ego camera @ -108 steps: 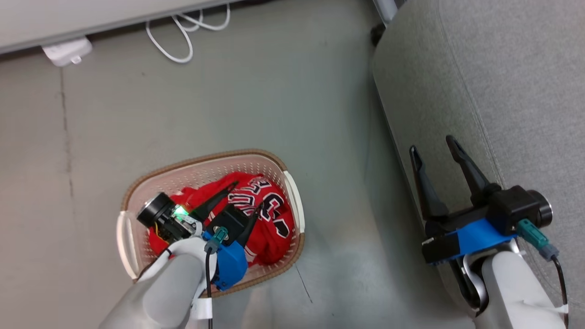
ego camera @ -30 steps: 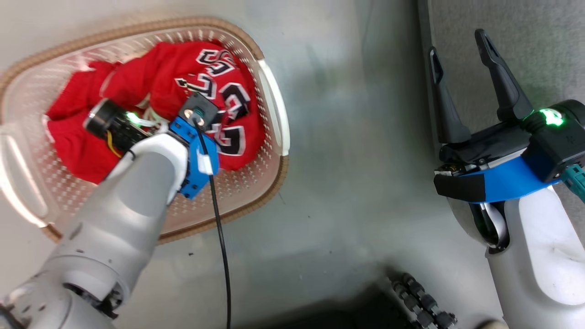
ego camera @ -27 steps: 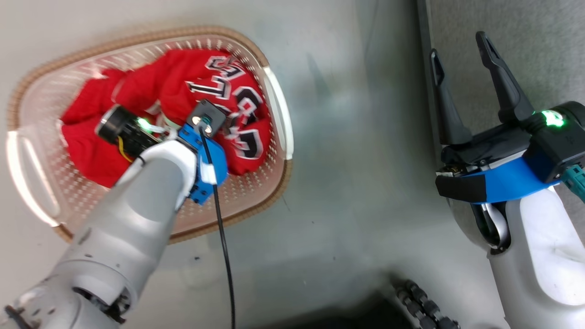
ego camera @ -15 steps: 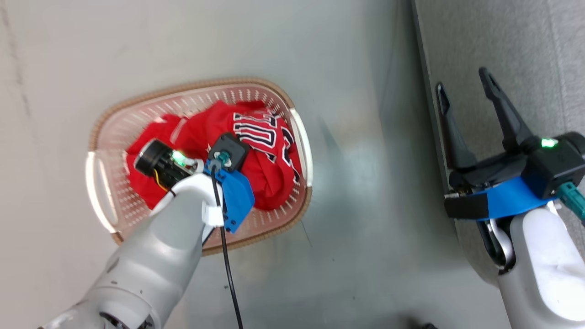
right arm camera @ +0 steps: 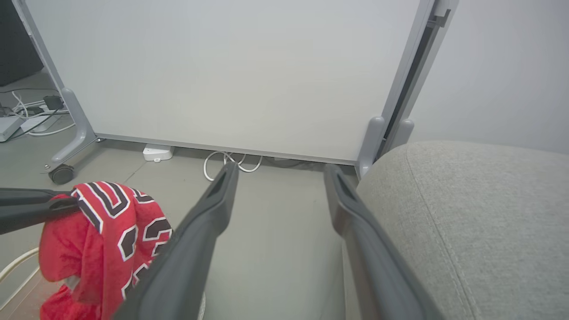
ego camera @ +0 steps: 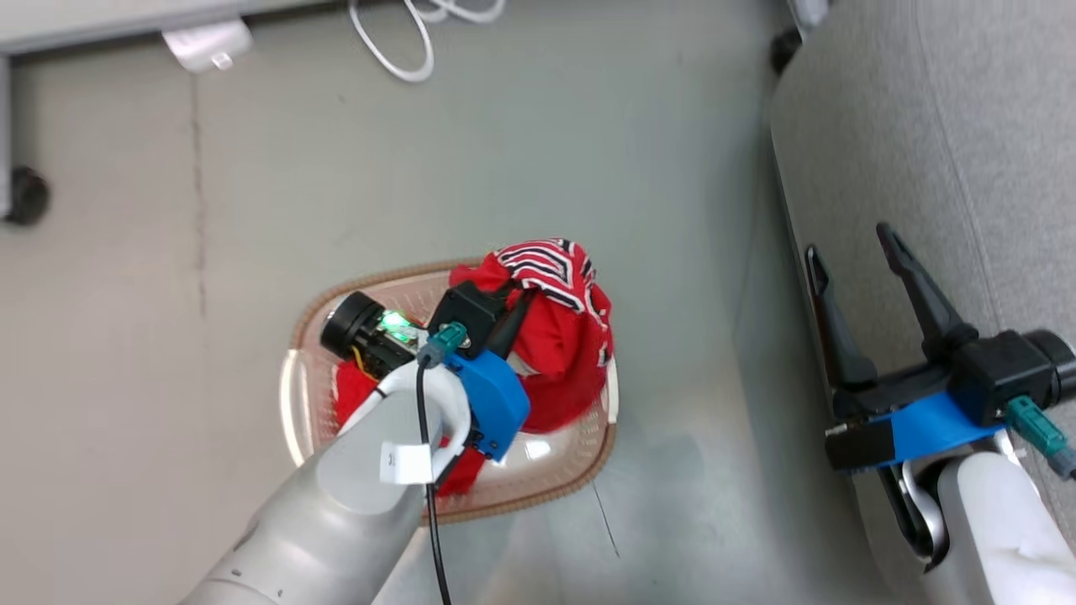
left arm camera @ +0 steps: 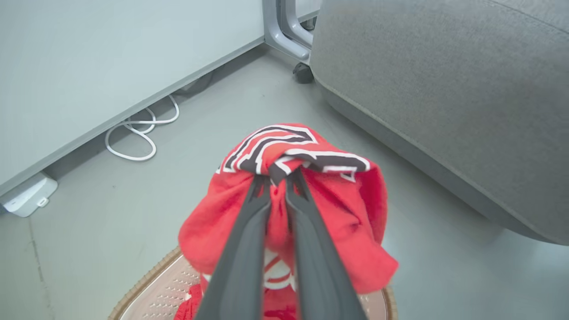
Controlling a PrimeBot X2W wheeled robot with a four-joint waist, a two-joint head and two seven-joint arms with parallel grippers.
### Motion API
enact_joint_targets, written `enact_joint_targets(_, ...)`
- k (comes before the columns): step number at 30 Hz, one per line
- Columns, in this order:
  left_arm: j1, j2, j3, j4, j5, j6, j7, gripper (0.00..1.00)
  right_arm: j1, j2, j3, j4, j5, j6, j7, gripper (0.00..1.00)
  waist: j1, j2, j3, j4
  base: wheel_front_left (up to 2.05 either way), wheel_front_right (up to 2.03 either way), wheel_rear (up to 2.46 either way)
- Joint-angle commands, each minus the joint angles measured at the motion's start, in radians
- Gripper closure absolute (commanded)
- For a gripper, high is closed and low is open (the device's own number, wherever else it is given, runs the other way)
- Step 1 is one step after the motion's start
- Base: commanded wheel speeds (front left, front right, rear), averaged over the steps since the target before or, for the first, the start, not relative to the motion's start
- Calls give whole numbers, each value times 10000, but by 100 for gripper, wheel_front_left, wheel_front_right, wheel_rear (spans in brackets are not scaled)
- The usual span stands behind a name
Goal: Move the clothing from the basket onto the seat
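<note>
My left gripper (ego camera: 523, 290) (left arm camera: 279, 174) is shut on the red basketball jersey (ego camera: 559, 336) (left arm camera: 329, 204), which hangs bunched from its fingertips above the cream basket (ego camera: 555, 475) (left arm camera: 146, 293). The jersey (right arm camera: 106, 231) also shows at the lower left of the right wrist view, pinched by the left fingers (right arm camera: 31, 206). More red cloth (ego camera: 353, 399) lies in the basket under my forearm. The grey seat (ego camera: 925, 151) (left arm camera: 444, 102) (right arm camera: 466, 213) stands at the right. My right gripper (ego camera: 851, 239) (right arm camera: 282, 171) hovers open and holds nothing by the seat's edge.
A white panel on a wheeled frame (right arm camera: 231, 75) stands beyond the basket. White cables (ego camera: 395, 42) (left arm camera: 138, 133) and a white power block (ego camera: 206, 42) lie at its foot. Castors (ego camera: 25, 195) (left arm camera: 303, 72) rest on the grey floor.
My left gripper has lifted the jersey up out of the basket; before, it was down among the clothes. The head camera has shifted, so the basket sits elsewhere in view. The right gripper stays open.
</note>
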Motion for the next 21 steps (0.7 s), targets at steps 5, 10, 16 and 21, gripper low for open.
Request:
enact_joint_targets(5, 512, 133, 563, -1286, 424, 122, -48, 100, 581, 23, -46, 190, -79, 1, -35, 0, 2, -1, -1273, 501, 0, 0, 0)
enact_joint_targets(10, 820, 248, 1176, -2406, 746, 262, -49, 100, 1018, 95, -106, 289, -53, 1, -35, 0, 2, -1, -1978, 612, 0, 0, 0)
enact_joint_targets(16, 1062, 401, 1700, -3365, 1045, 325, -50, 100, 1525, 179, -136, 385, -33, 1, -35, 0, 2, -1, -2779, 653, 0, 0, 0)
enact_joint_targets(21, 1224, 445, 1941, -3933, 1202, 344, -50, 100, 1938, 276, -169, 442, -72, 1, -35, 0, 2, -1, -3386, 669, 0, 0, 0)
